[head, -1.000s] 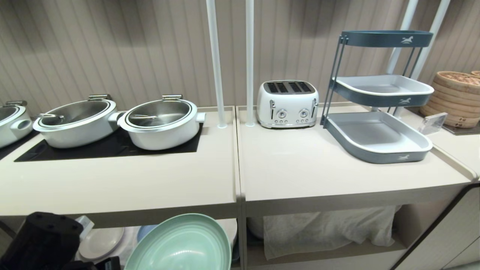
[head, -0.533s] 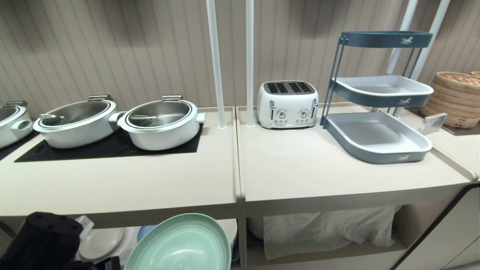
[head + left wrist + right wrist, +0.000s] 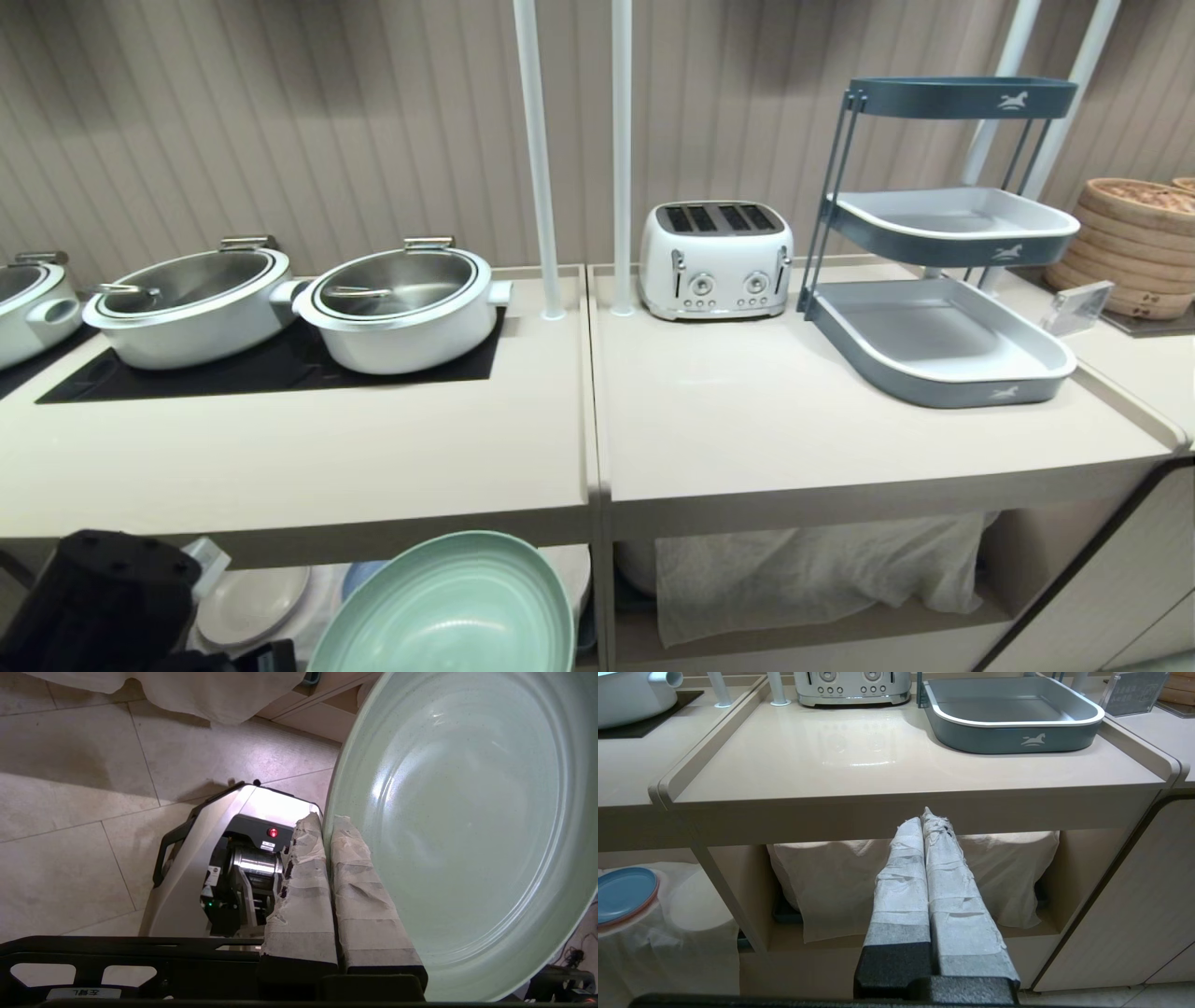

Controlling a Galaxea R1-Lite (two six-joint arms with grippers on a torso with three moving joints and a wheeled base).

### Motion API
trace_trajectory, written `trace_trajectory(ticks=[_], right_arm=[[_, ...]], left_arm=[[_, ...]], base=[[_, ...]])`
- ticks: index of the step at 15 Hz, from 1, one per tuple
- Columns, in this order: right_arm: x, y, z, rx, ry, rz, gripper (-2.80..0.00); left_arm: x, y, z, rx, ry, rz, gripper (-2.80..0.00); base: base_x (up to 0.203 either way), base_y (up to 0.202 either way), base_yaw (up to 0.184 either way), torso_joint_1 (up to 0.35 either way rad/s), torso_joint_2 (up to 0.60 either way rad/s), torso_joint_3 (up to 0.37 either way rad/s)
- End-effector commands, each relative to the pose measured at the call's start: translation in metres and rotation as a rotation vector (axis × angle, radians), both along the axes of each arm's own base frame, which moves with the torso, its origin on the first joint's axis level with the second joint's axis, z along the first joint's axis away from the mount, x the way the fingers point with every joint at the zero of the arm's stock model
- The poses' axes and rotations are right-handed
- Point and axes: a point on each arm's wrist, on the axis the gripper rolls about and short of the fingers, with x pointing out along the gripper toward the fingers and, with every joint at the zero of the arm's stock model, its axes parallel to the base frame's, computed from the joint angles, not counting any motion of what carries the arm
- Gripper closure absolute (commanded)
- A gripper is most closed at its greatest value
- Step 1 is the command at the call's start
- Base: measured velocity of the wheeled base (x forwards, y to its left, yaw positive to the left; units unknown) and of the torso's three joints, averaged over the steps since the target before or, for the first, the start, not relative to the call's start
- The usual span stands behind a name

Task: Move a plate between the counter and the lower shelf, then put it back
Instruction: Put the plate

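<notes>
Plate (image 3: 448, 607) sits at the bottom of the head view, left of centre, tilted with its hollow face up toward the camera, held in front of and below the counter (image 3: 299, 467) edge. The left gripper (image 3: 327, 826) pinches its rim, one taped finger on each face, so the disc hangs out to one side of the grip; the wrist view shows floor behind it, not shelf. That edge hold likely keeps the plate thin enough to pass the counter's thick front. The lower shelf (image 3: 644, 644) lies along the bottom edge, with a cloth (image 3: 812, 569) draped inside. The right gripper (image 3: 927, 816), parked before the shelf opening, has its fingers pressed together on nothing.
</notes>
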Motion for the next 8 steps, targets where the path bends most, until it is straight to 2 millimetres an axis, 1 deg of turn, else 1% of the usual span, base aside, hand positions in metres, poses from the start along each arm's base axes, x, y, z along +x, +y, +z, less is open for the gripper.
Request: trace_trajectory(ticks=[1, 8], right_arm=[[0.0000, 0.0000, 0.0000, 0.000, 0.000, 0.000, 0.00], [0.0000, 0.0000, 0.0000, 0.000, 0.000, 0.000, 0.00]], left_arm=[[-0.0007, 0.0003, -0.0012, -0.001, 0.007, 0.003, 0.00], [-0.0012, -0.0001, -0.0021, -0.018, 0.020, -0.012, 0.00]], base=[[0.000, 0.000, 0.000, 0.000, 0.00, 0.000], [0.000, 0.000, 0.000, 0.000, 0.00, 0.000]])
